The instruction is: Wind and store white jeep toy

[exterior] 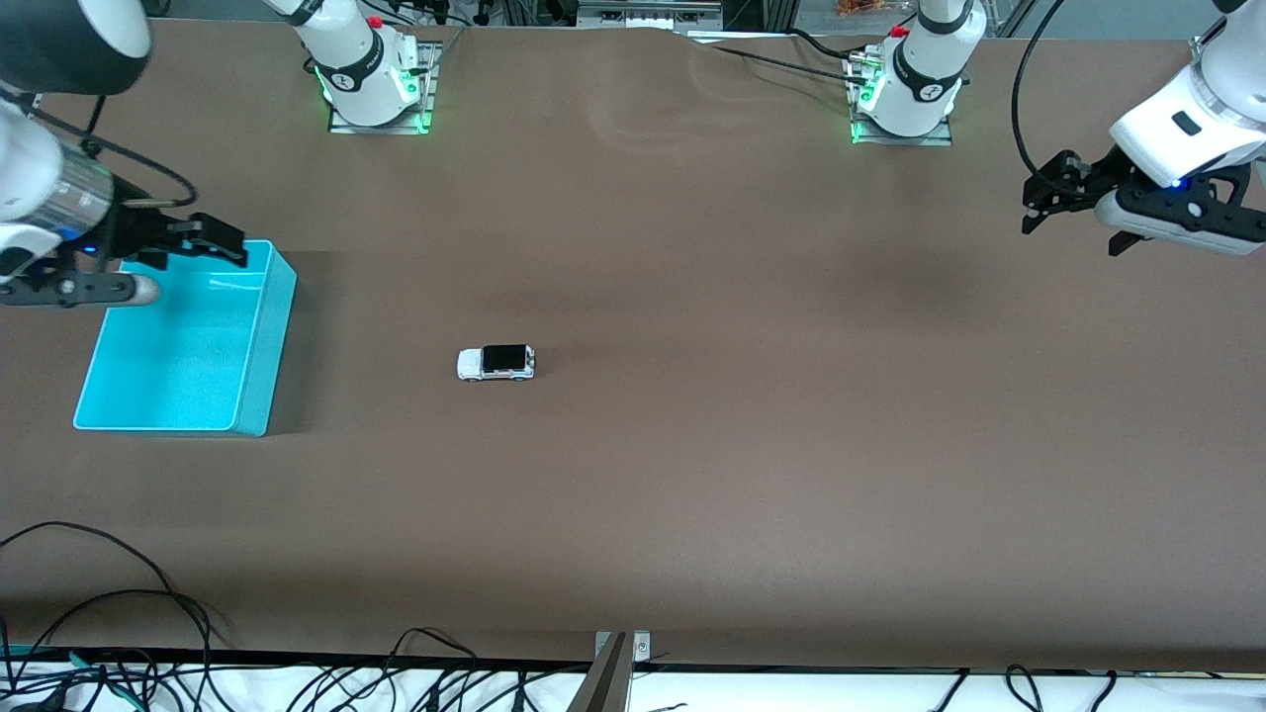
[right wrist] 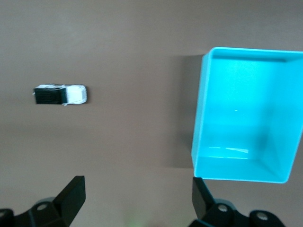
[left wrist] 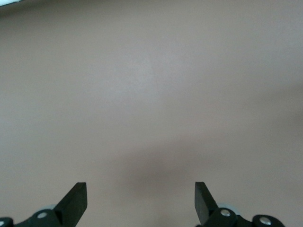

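The white jeep toy, tiny with a black roof, stands on its wheels on the brown table near the middle; it also shows in the right wrist view. The turquoise bin sits at the right arm's end of the table and holds nothing; the right wrist view shows it too. My right gripper is open and empty, up over the bin's edge nearest the bases. My left gripper is open and empty, raised over the left arm's end of the table, with only bare table under it.
The two arm bases stand along the table edge farthest from the front camera. Loose black cables lie along the edge nearest that camera, with a small metal bracket at its middle.
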`<state>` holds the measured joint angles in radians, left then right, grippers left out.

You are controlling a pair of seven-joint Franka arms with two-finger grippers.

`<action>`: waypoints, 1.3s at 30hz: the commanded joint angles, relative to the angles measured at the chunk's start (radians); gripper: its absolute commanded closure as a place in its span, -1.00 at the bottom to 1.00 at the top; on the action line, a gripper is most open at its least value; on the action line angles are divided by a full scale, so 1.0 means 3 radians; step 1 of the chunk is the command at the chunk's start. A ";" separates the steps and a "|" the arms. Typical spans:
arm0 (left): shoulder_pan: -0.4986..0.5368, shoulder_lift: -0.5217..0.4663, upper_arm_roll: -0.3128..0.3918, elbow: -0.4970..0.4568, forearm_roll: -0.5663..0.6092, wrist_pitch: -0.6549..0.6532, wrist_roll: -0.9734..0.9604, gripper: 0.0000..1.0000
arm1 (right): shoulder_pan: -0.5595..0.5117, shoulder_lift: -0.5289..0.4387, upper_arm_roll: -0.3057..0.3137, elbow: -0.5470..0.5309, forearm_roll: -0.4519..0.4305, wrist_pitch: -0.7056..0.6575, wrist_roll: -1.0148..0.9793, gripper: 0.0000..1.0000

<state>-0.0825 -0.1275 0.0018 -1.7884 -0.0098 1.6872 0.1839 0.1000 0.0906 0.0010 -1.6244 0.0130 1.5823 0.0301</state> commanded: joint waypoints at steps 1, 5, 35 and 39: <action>0.0035 0.0051 0.0025 0.0132 -0.0075 -0.0193 -0.0015 -1.00 | 0.0203 0.0056 0.0007 0.0010 -0.0048 0.0023 -0.0034 -1.00; 0.0086 0.0189 0.0035 0.0346 -0.0070 -0.0382 -0.0015 -1.00 | 0.0357 0.0137 0.0007 0.0010 -0.0048 0.0110 -0.0085 -1.00; 0.0132 0.0430 0.0040 0.0577 -0.0105 -0.0490 -0.0291 -1.00 | 0.0700 0.0945 0.0160 -0.0097 0.0105 0.0984 -0.3393 -1.00; 0.0142 0.0445 0.0045 0.0587 -0.0110 -0.0485 -0.0382 -1.00 | 0.0715 0.0992 0.0196 -0.0220 0.0105 0.1275 -0.3710 -1.00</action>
<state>-0.0499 -0.0207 0.0141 -1.6495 -0.0128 1.5636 0.1038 0.3106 0.3800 0.0411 -1.6427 0.0289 1.8719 -0.9575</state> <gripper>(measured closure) 0.000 0.000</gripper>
